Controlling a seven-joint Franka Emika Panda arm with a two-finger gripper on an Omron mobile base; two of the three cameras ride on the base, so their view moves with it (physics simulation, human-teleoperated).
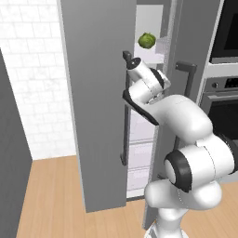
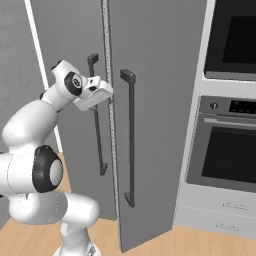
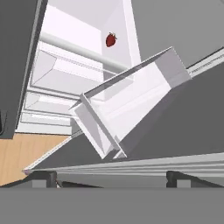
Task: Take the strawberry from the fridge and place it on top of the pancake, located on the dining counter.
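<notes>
Showing one strawberry (image 3: 111, 40) and one green leafy vegetable (image 1: 147, 41) inside the fridge (image 1: 93, 93), the end effector (image 3: 111, 177) gapes open.

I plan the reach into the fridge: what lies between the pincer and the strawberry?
In the hand view, a white door bin and a shelf edge lie between the open pincer and the strawberry.

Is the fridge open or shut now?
Partly open. The right door of the fridge stands ajar, and through the gap show white shelves, a green vegetable and the strawberry. The left door looks shut.
</notes>
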